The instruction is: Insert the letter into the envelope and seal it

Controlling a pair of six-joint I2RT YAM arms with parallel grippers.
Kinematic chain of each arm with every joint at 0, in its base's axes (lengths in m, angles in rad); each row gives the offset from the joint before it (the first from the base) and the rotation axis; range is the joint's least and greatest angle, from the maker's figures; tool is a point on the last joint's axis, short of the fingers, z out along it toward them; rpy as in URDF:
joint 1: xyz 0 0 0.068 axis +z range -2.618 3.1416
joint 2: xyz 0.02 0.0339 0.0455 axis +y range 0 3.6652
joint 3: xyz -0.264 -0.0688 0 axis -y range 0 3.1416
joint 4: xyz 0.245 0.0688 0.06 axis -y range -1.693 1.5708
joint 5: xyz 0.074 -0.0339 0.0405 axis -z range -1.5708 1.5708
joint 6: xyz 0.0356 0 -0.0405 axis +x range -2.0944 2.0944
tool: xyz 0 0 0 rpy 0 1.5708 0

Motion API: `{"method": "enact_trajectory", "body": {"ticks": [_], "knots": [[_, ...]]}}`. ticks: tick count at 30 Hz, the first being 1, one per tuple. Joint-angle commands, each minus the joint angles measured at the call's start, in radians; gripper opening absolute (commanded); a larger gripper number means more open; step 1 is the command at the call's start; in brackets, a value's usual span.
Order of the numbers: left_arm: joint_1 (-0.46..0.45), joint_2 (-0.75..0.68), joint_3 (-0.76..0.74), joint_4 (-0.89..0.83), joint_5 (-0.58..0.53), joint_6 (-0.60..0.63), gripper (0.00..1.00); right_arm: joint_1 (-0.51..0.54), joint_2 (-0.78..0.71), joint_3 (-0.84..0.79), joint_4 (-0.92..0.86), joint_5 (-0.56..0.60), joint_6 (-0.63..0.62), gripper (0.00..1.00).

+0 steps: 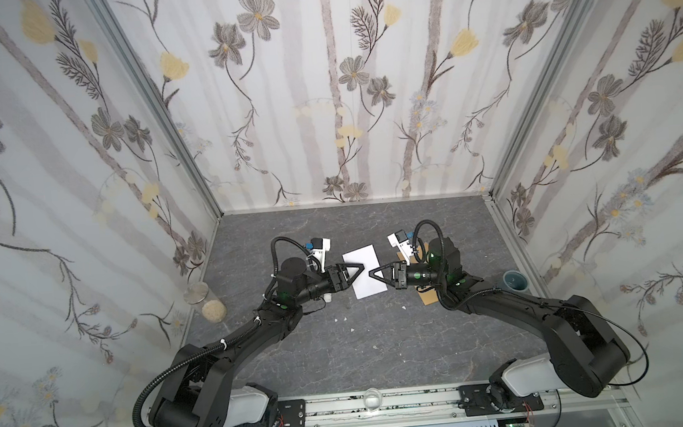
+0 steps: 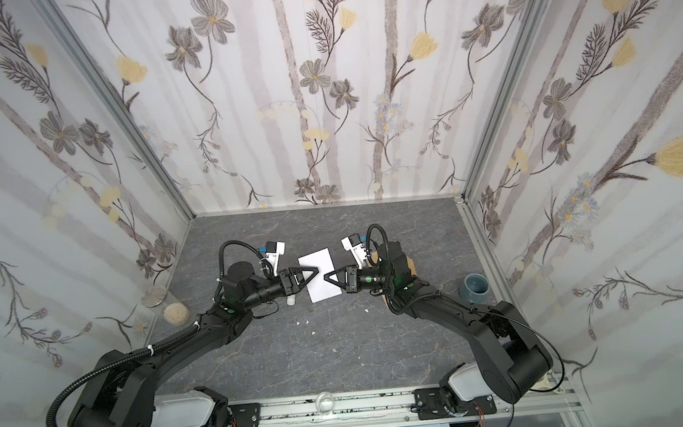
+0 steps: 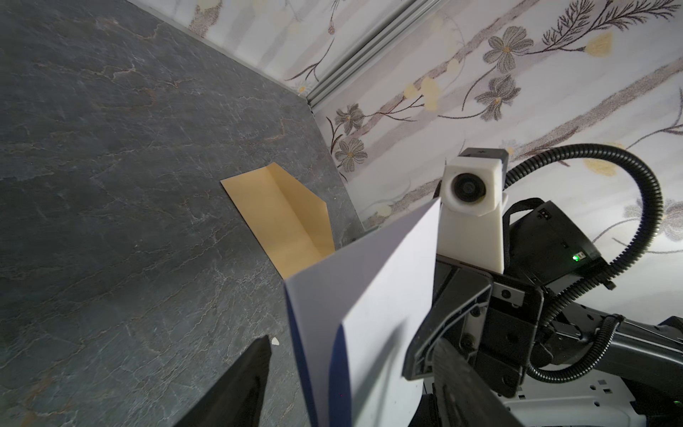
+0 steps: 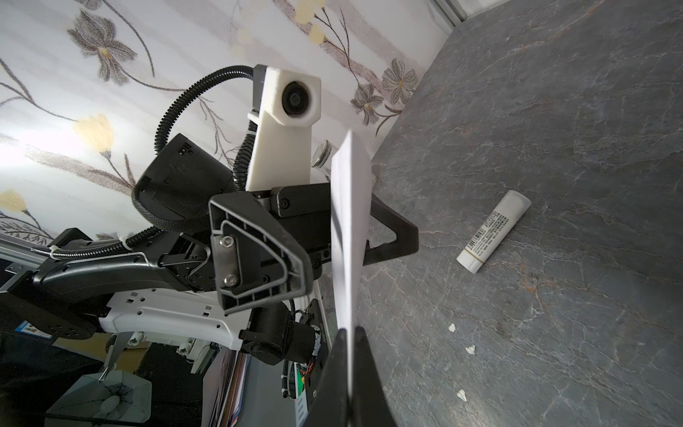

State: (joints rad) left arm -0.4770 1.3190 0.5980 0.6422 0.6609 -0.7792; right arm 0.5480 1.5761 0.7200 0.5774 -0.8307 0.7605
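The letter point(image 1: 365, 277) shows as a plain white folded sheet held up off the table in both top views. My right gripper point(image 4: 347, 334) is shut on one edge of it; the sheet point(image 4: 349, 207) stands edge-on between the jaws. My left gripper point(image 3: 354, 355) is open, one finger on each side of the letter's point(image 3: 373, 295) other edge, apart from it. In a top view the left gripper point(image 1: 361, 268) and right gripper point(image 1: 373, 272) face each other tip to tip. The tan envelope point(image 3: 284, 218) lies flat on the table with its flap open, mostly hidden under my right arm in a top view point(image 1: 426, 297).
A white glue stick point(image 4: 493, 231) lies on the grey table under my left arm point(image 1: 328, 297). A glass jar point(image 1: 198, 294) and a pale ball point(image 1: 214, 310) sit by the left wall. A blue-grey cup point(image 1: 515, 281) stands by the right wall. Small white scraps point(image 1: 342, 318) dot the table.
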Motion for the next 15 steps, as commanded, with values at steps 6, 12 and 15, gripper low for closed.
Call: {"method": "enact_trajectory", "body": {"ticks": [6, 12, 15], "knots": [[-0.005, 0.025, 0.023, 0.089, 0.034, -0.020, 0.62, 0.001, 0.013, 0.009, 0.105, 0.010, 0.056, 0.00], [-0.014, 0.041, 0.022, 0.121, 0.071, -0.049, 0.47, 0.000, 0.013, 0.012, 0.110, 0.033, 0.060, 0.00], [-0.015, 0.048, 0.019, 0.129, 0.085, -0.058, 0.44, 0.000, 0.013, 0.014, 0.109, 0.043, 0.062, 0.00]]}}
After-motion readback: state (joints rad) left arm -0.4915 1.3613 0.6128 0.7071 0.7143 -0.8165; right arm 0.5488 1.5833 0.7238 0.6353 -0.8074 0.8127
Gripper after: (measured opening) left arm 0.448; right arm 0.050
